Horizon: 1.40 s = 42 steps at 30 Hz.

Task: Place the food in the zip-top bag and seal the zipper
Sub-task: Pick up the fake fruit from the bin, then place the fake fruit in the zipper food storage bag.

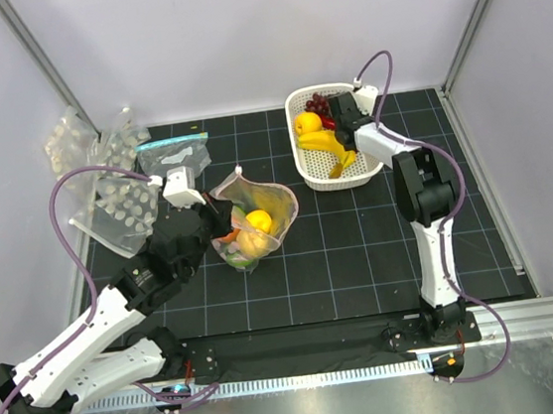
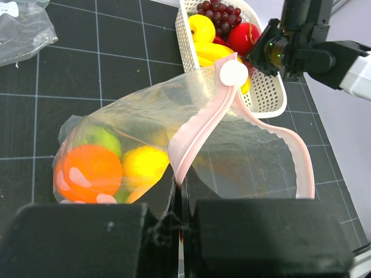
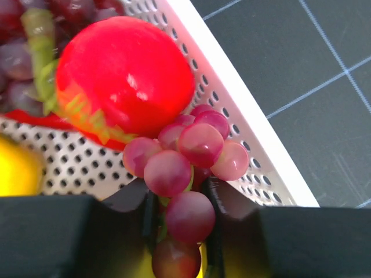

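Observation:
The zip-top bag lies in the middle of the mat with its mouth open toward the basket. An orange, a yellow fruit and a green one show through its wall. My left gripper is shut on the pinkish zipper at the mouth's near end. My right gripper reaches down into the white basket, its fingers closed on a bunch of purple grapes beside a red apple.
The basket at the back right also holds a banana and a yellow fruit. A heap of dotted clear bags and a flat bag with a teal strip lie at the back left.

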Tool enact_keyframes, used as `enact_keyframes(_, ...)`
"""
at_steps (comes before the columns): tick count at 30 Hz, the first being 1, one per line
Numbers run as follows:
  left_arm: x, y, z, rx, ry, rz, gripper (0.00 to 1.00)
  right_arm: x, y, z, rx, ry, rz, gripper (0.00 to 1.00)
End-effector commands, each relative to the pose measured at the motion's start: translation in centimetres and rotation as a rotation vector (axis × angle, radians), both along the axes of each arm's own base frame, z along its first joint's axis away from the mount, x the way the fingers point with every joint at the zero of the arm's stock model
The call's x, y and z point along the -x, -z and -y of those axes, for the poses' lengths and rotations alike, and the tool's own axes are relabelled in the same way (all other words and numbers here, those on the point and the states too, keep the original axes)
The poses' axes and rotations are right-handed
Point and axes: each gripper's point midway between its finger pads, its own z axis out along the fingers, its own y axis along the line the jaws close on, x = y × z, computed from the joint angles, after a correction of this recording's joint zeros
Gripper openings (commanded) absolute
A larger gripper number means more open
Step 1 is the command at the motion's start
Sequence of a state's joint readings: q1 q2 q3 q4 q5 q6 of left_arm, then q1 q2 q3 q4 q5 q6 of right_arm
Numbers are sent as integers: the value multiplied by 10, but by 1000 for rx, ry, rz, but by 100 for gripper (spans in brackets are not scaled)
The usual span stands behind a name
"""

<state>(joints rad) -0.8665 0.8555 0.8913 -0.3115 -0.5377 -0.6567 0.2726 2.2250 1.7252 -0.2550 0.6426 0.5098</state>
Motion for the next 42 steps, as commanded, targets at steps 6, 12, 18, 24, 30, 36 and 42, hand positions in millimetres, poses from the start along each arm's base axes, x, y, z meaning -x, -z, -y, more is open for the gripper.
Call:
enact_keyframes(6,-4,-10,8,42,8,17,0,16,-109,-42,-129,-312,215,19)
enact_keyframes(12,-4,-11,8,43,8,21,0,56,-173,-44,-130,-390,324,18)
enact_keyframes(18,-5,-7,12,29,17,12,0,99,-228,-50,-160,-506,424,18)
enact_keyframes(24,-6,-6,15,25,30,6,1,150,-259,-74,-335,-606,490,18)
enact_keyframes(30,-7,-2,24,14,57,-7,0,208,-262,-122,-329,-763,468,18)
enact_keyframes(36,-11,6,30,-14,65,-23,0,272,-260,-168,-413,-985,525,18)
enact_keyframes(42,-11,7,37,-9,93,-34,0,319,-289,-186,-394,-1211,632,18)
